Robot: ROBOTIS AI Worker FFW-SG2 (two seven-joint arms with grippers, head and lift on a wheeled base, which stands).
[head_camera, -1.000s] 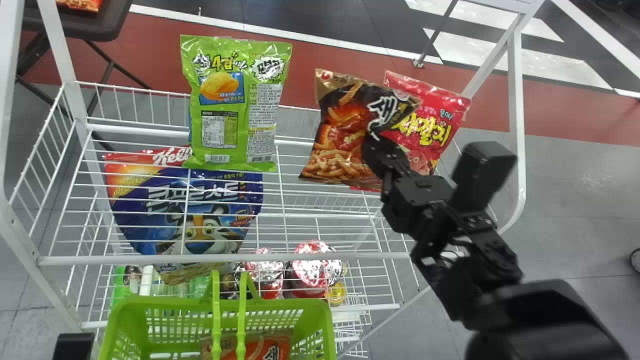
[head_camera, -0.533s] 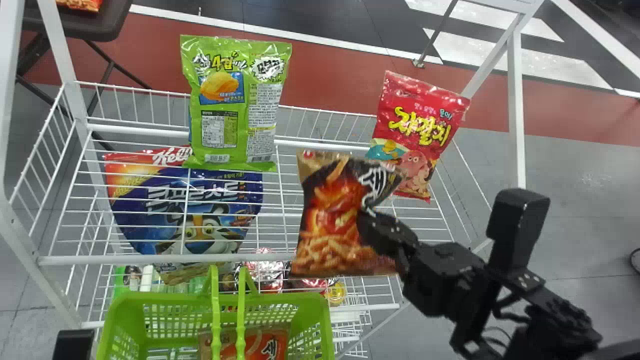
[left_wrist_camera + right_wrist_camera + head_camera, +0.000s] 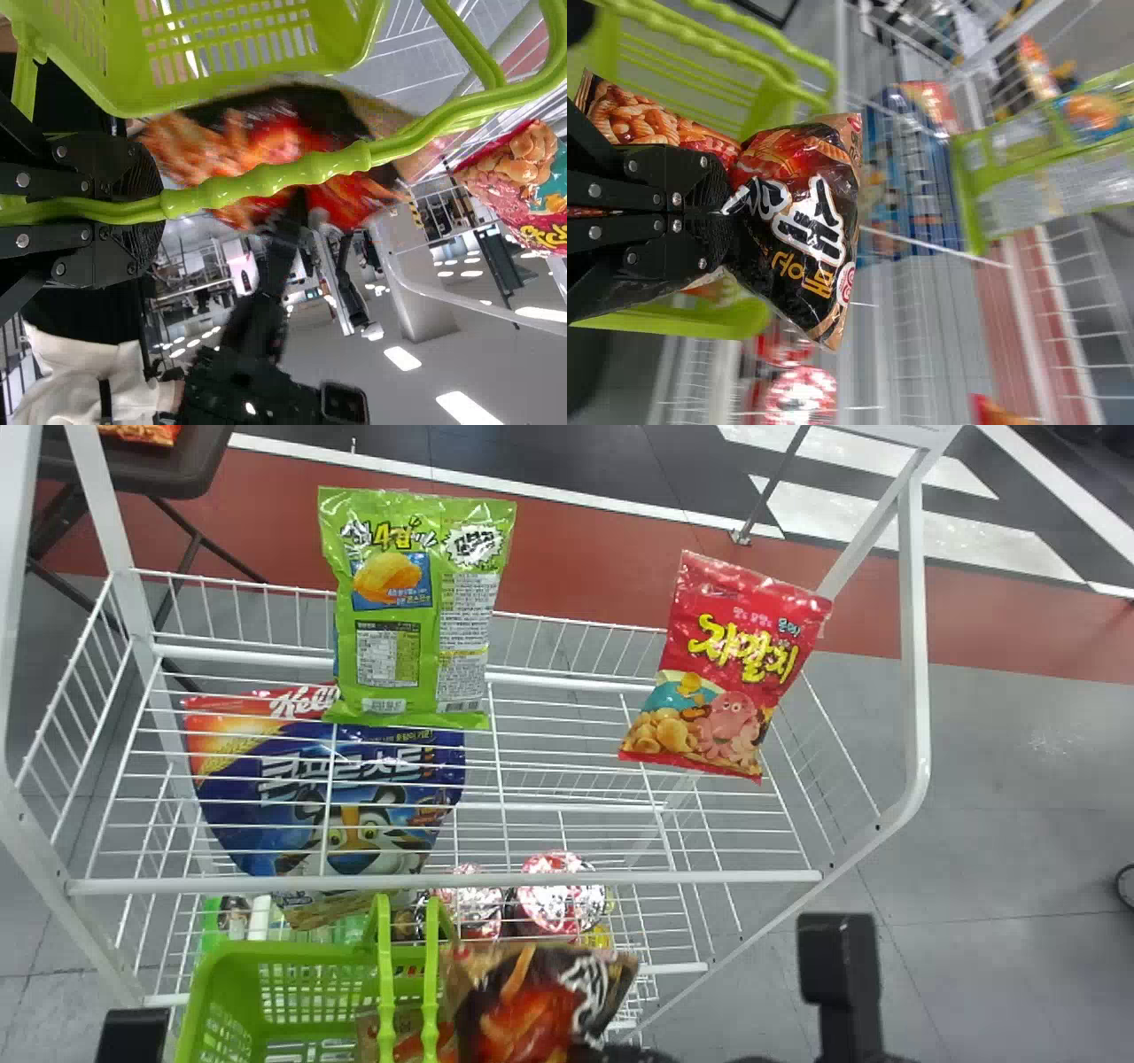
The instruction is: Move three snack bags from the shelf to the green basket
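At the bottom of the head view my right gripper (image 3: 616, 1052) holds the black snack bag (image 3: 536, 1005) at the right side of the green basket (image 3: 496, 959). The right wrist view has the gripper (image 3: 713, 211) shut on that bag (image 3: 806, 221). An orange bag (image 3: 407, 1032) lies in the basket. Part of my left arm (image 3: 131, 1036) stands left of the basket; its gripper (image 3: 146, 208) is shut on the basket handle (image 3: 266, 180). On the shelf are a red snack bag (image 3: 744, 638) at right and a green one (image 3: 412, 638) at left.
A blue cereal bag (image 3: 328, 806) lies under the green bag. The shelf's white front rail (image 3: 620, 879) runs behind the basket, with red-lidded cups (image 3: 560, 895) on the level below. A white frame post (image 3: 914, 638) rises at right.
My right gripper has carried the black bag from in front of the red bag, over the shelf's front rail, down and left to the basket. The left arm has hardly moved.
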